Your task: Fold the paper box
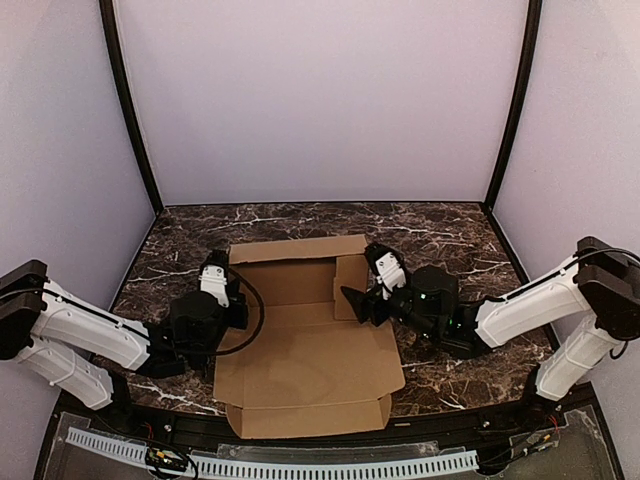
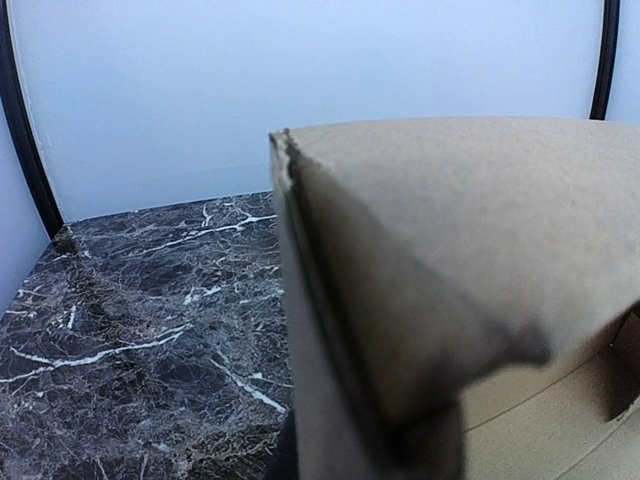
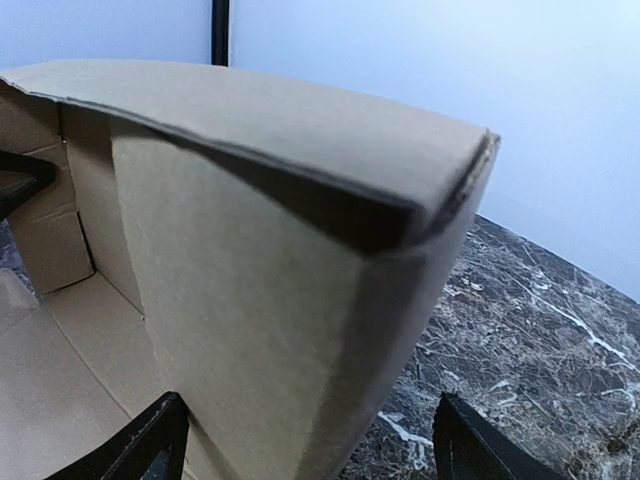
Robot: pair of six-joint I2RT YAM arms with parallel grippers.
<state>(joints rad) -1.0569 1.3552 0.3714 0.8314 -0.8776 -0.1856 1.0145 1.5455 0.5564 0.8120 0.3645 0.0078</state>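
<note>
From above, the paper box (image 1: 300,360) lies in the middle of the frame on the dark marble table (image 1: 450,235). It is a brown sheet, mostly flat towards the bottom, with its far panels folded up into low walls just above centre. The left gripper (image 1: 230,300) sits against the box's left edge, centre-left of the frame, but from up here I can't make out how its fingers stand. The right gripper (image 1: 355,305) reaches in from the right to the raised side flap, its dark fingers looking parted around the card. Pale lilac walls (image 1: 320,100) fill the top of the frame.

The left wrist view is taken up mostly by the paper box (image 2: 450,250), a folded corner rising through the centre and right. The marble table (image 2: 150,330) shows at lower left. No fingers show clearly here, so I cannot tell their state.

In the right wrist view the paper box (image 3: 260,250) looms close, a bent corner running from upper left to centre right. The right gripper (image 3: 308,405) has its two black fingers (image 3: 140,445) spread wide at the bottom edge, the card wall standing between them. The table (image 3: 540,320) shows at lower right.
</note>
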